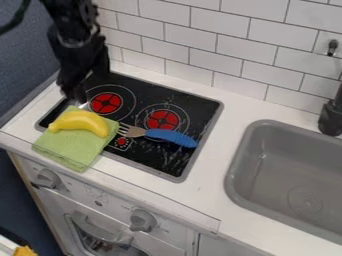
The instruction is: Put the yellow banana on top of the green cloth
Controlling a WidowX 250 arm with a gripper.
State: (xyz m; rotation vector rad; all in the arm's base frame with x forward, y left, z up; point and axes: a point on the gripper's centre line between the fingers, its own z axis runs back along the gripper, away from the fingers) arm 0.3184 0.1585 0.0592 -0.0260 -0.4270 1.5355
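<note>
White rectangular tiles with thin grey grout cover the wall (220, 42) behind a toy kitchen, whose smooth white countertop (224, 105) holds a glossy black cooktop (197, 107) at the left and a grey sink (244, 150) with rounded corners at the right. A black faucet (330, 117) stands at the sink's far right edge. On the cooktop, two round burners show red centres divided by dark lines and ringed by thin pale circles. A square of soft-looking green cloth (70, 147) lies flat over the cooktop's front left corner and the countertop beside it. The yellow banana (80, 121), smooth and curved, rests on the upper part of the green cloth, its narrow stem end pointing left. Beside the cloth, a fork (137, 131) with metal tines and a chunky blue handle lies across the cooktop, tines toward the cloth. The black robot arm comes down from the upper left, its gripper (75, 95) just behind the banana, near the left burner; it is spread open. Below, the white front panel carries two grey rounded knobs.
</note>
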